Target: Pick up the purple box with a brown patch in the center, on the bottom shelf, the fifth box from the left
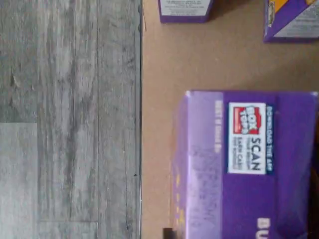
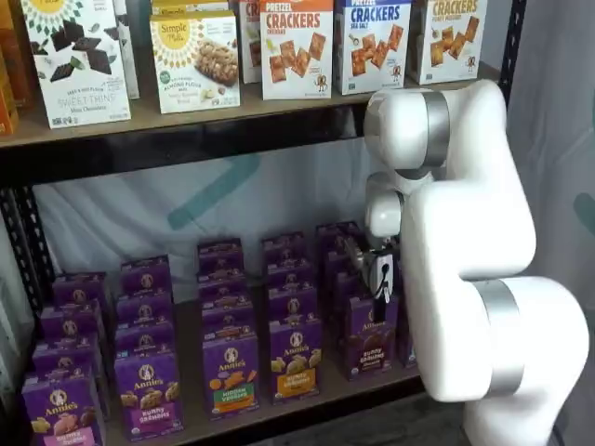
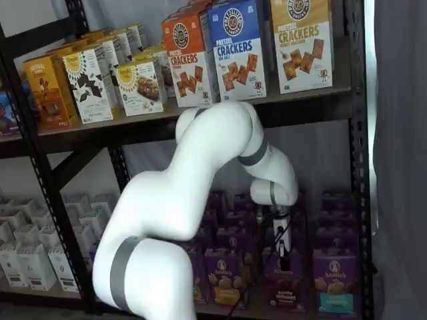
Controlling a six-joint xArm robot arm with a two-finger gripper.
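The purple box (image 2: 370,342) with the dark brown patch stands in the front row of the bottom shelf (image 2: 191,420), and it also shows in the other shelf view as the purple box (image 3: 283,285). My gripper (image 2: 380,299) hangs straight down onto its top edge, white body above and black fingers at the carton. In a shelf view the gripper (image 3: 282,257) is seen side-on with a cable beside it. No gap between the fingers can be made out. The wrist view shows the purple box (image 1: 244,164) top from close above, with its white scan label.
Rows of similar purple cartons fill the shelf, with an orange-patch one (image 2: 296,358) to the left and a teal-patch one (image 3: 335,283) to the right. Cracker boxes (image 2: 296,46) stand on the upper level. Past the brown board (image 1: 199,59) lies a grey wood floor (image 1: 70,119).
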